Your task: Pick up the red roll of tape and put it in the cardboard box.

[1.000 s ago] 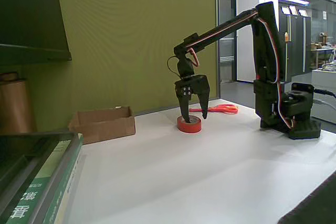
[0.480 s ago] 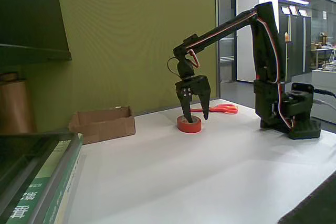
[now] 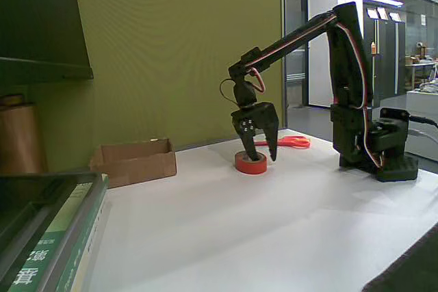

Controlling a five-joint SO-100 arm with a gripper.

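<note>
The red roll of tape [image 3: 247, 164] lies flat on the white table in the fixed view. My black gripper [image 3: 263, 156] hangs over it, pointing down, with its jaws spread open. One finger [image 3: 251, 147] reaches down into the roll's core and the other finger [image 3: 272, 145] stands just outside the roll's right wall. The roll rests on the table, not lifted. The cardboard box [image 3: 134, 161], low and brown, sits well to the left of the roll near the green wall, and I see nothing inside it from here.
Red-orange-handled scissors [image 3: 289, 142] lie behind the roll to the right. The arm's base [image 3: 380, 156] stands at the right. A tall brown paper roll [image 3: 19, 137] and stacked books [image 3: 63, 237] occupy the left edge, under a dark shelf [image 3: 41, 25].
The gripper has shifted slightly right and lowered around the roll's right wall. The roll has slid a little to the right with it.
</note>
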